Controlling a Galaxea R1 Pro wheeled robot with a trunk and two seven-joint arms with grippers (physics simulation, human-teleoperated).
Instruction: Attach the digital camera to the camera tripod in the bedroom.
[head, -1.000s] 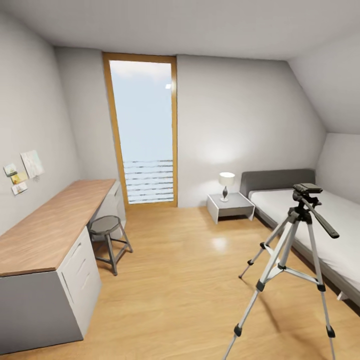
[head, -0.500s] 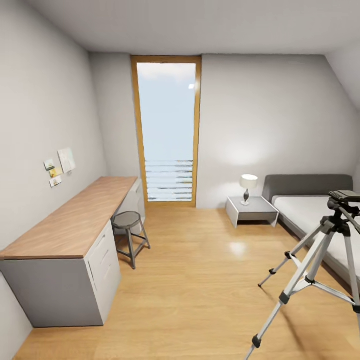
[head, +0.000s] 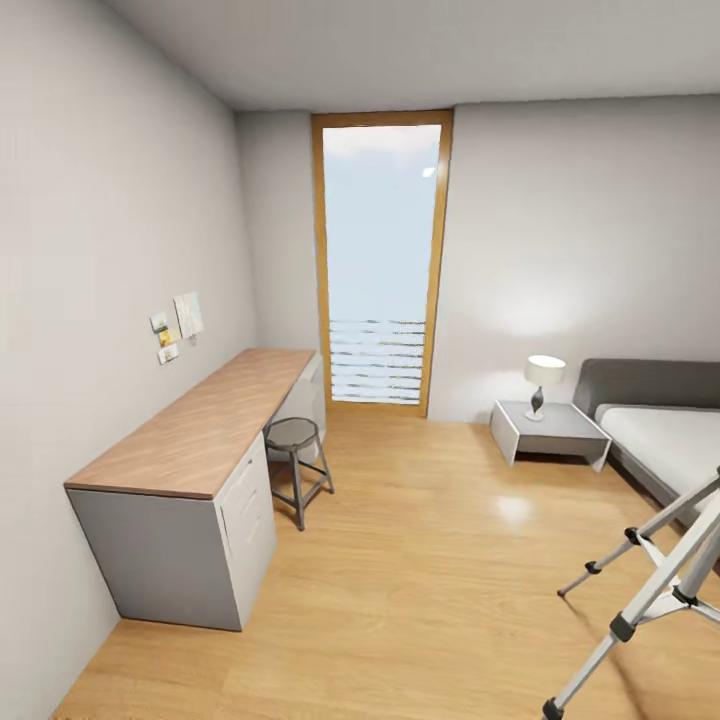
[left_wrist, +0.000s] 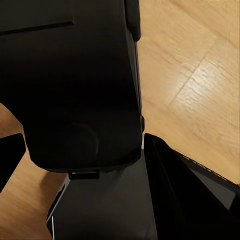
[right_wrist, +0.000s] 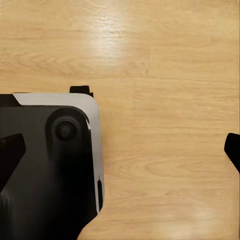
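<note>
Head view: the bedroom, light wood floor (head: 420, 580), tall wood-framed window (head: 382, 265) on the far wall. I use that window as the landmark.

Camera tripod (head: 655, 580): cut off at the frame's right edge, well to the right of the window and much nearer the camera. 3 silver legs with black joints are partly visible, standing on the floor. Its head is out of frame.

Counts:
- 1 bench (head: 205, 425) with a wood top, running along the wall left of the window; grey-white drawer unit at its near end, drawers closed, contents can't be seen. Top looks bare.
- 1 round stool (head: 297, 455), just beside the bench, on the window side of the drawer unit.
- 1 nightstand (head: 550, 432), right of the window against the far wall, carrying 1 table lamp (head: 543, 380), lit.
- 1 bed (head: 660, 430) with a grey headboard, right of the nightstand, partly cropped.
- A few small paper notes (head: 175, 325) pinned to the wall above the bench; exact count unclear.

Left wrist view: dark robot body panels over the floor. One black fingertip (left_wrist: 11, 159) of the left pincer shows at the frame edge; can't tell whether it is spread or closed.

Right wrist view: black and silver robot base part over the floor. Right pincer (right_wrist: 122, 155) is spread wide, fingertips (right_wrist: 10, 160) at opposite frame edges, nothing between them.
</note>
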